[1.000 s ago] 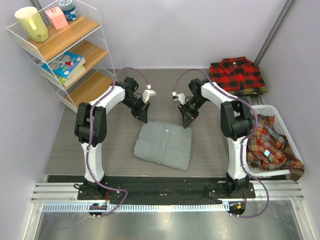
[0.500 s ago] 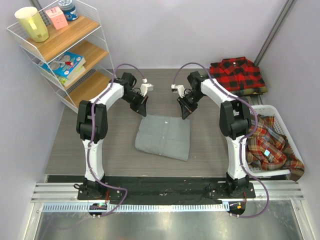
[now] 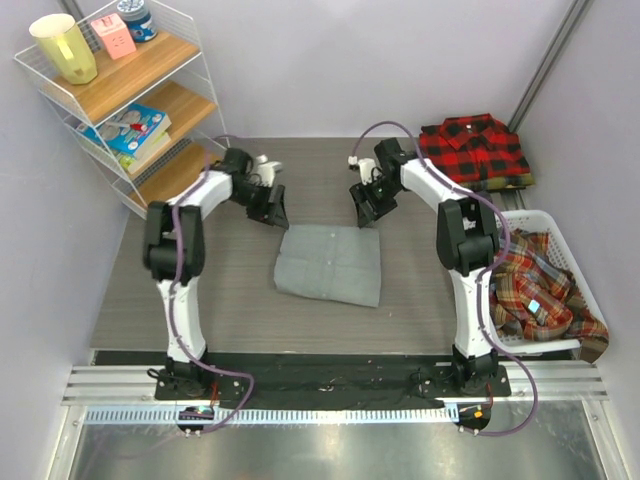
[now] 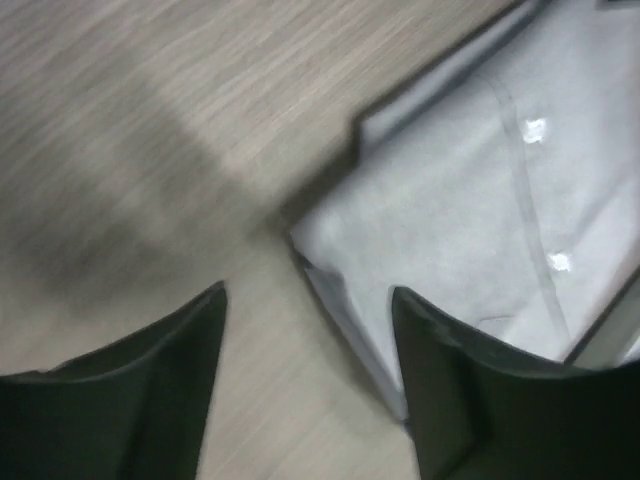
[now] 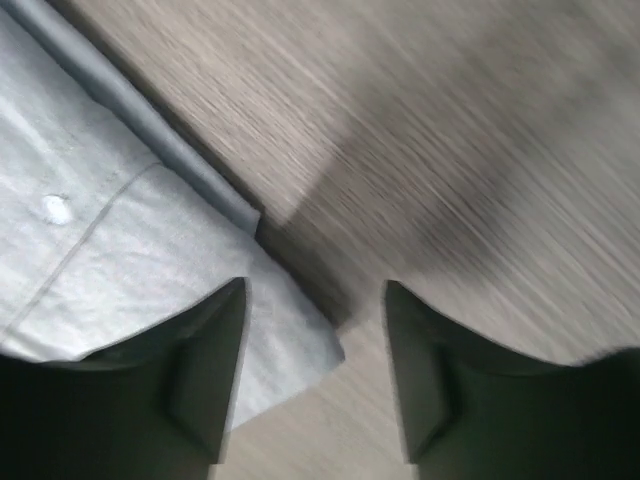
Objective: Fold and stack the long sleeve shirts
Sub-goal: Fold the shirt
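Between lilac walls (image 3: 400,60), a wood-grain table (image 3: 170,290) bears a grey shirt (image 3: 330,265).

The left arm (image 3: 203,192) and the right arm (image 3: 432,186) are of identical build: white moulded link shells alternate with black joint housings. At the end farthest from the fingers, each arm terminates in a black base (image 3: 176,372). A purple cable (image 3: 383,125) is routed outside the links; it loops free just behind the fingers and again at the base end. A small white camera module (image 3: 356,160) is fitted directly behind the fingers on each wrist. The left gripper (image 3: 277,218) and the right gripper (image 3: 364,217) are black throughout. In the wrist views the fingers (image 4: 165,385) are matt black, broad at the root, tapering to blunt wedge tips with flat inner faces.
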{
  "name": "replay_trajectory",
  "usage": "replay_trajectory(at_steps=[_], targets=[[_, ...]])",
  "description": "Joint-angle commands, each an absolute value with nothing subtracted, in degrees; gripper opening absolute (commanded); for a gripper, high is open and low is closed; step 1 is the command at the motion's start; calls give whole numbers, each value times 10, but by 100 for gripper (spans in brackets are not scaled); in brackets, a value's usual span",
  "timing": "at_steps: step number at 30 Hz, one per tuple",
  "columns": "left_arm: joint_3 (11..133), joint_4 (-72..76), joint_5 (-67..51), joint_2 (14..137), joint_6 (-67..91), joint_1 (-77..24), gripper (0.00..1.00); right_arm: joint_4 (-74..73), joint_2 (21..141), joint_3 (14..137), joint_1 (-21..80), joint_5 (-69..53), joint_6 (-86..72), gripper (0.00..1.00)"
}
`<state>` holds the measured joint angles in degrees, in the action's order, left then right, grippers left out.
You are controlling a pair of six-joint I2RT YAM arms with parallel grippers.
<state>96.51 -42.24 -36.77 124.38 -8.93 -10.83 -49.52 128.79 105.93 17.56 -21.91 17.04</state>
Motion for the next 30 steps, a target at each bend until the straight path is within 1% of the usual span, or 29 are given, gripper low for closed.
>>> replay_trajectory(at_steps=[1, 2, 3, 4, 5, 7, 8, 11, 12, 13, 17, 18, 22, 26, 29, 30], targets=[[773, -275, -524, 1050, 68, -40, 80, -469, 1153, 1050, 159, -215, 119, 68], [731, -252, -534, 983, 109, -40, 90, -467, 1140, 1035, 159, -228, 106, 68], [648, -210, -548, 957, 127, -41, 91, -462, 1128, 1024, 159, -244, 94, 68], [611, -187, -549, 929, 151, -44, 100, -452, 1114, 1011, 160, -266, 85, 68], [578, -165, -548, 908, 172, -43, 100, -443, 1094, 983, 161, -315, 57, 65], [497, -125, -538, 868, 214, -44, 100, -415, 1079, 952, 170, -362, 35, 60], [474, -109, -538, 861, 223, -44, 100, -403, 1071, 921, 185, -390, 23, 54], [425, -51, -536, 853, 247, -44, 97, -362, 1073, 867, 221, -424, 2, 47], [420, -25, -536, 855, 261, -44, 96, -354, 1084, 856, 229, -431, -17, 43], [416, -17, -533, 867, 268, -45, 95, -343, 1091, 849, 239, -438, -18, 42], [415, 19, -536, 901, 298, -53, 89, -284, 1123, 800, 265, -447, -49, 41], [416, 31, -543, 907, 306, -57, 86, -279, 1143, 797, 265, -450, -53, 40], [402, 48, -562, 907, 319, -81, 79, -266, 1179, 792, 265, -440, -62, 38], [377, 34, -578, 901, 320, -92, 70, -257, 1196, 784, 265, -432, -76, 37], [373, -15, -588, 901, 296, -92, 64, -254, 1204, 781, 264, -426, -84, 36], [382, -66, -592, 903, 284, -92, 57, -251, 1206, 781, 264, -425, -85, 36]])
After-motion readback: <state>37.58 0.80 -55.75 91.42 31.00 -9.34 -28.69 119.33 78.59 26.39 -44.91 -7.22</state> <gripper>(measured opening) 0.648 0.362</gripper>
